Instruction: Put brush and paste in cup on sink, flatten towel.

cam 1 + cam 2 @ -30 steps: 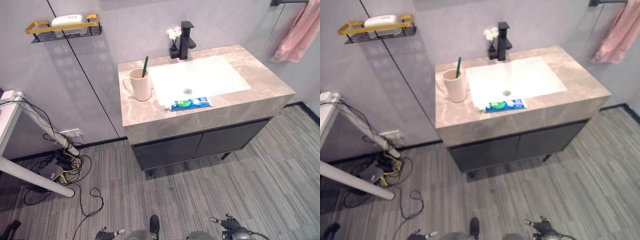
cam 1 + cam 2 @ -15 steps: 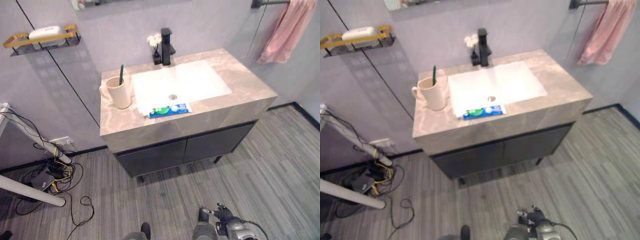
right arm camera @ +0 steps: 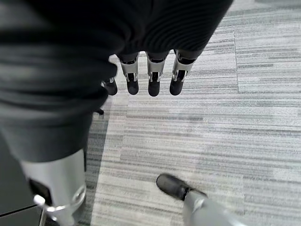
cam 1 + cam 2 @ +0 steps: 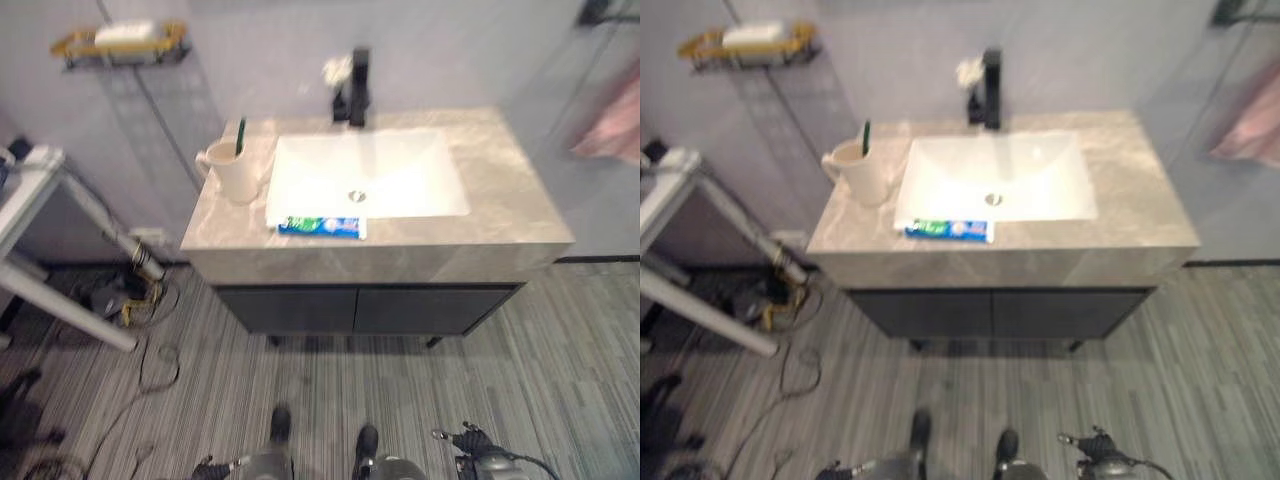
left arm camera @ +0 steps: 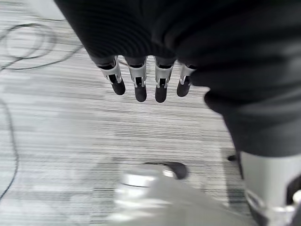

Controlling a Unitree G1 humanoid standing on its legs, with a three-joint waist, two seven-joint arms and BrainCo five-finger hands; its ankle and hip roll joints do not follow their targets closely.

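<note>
Paste: the blue-and-green toothpaste tube (image 4: 321, 227) lies flat on the stone counter (image 4: 500, 215), centre of the frame, touching the front lip of the white basin (image 4: 365, 176) and apart from the cup.
Brush: a green toothbrush (image 4: 240, 136) stands tilted in the cream cup (image 4: 236, 173), upper left of centre, its handle poking above the rim.
Cup: upright on the counter's left end, just beside the basin, handle turned to the frame's left.
Towel: a pink towel (image 4: 612, 132) hangs at the right edge of the frame from a dark bar (image 4: 597, 12); how creased it is I cannot tell.
Left hand: the left hand (image 5: 141, 75) hangs over the striped floor (image 3: 244, 127), fingers straight and slightly spread, holding nothing.
Right hand: the right hand (image 3: 153, 73) likewise hangs with its fingers straight and apart, empty; it shows at the lower right of the head view, well short of the counter.
Step in hand: by my reading the brush part looks done, and the paste is the open item, with neither hand yet near it.
Next move: likely closing on the vanity, then reaching a hand to the tube, pinching it across its flat body and standing it in the cup next to the brush.
Surroundings: a black faucet (image 4: 357, 87) stands behind the basin and a gold wall shelf (image 4: 120, 42) hangs at upper left.
</note>
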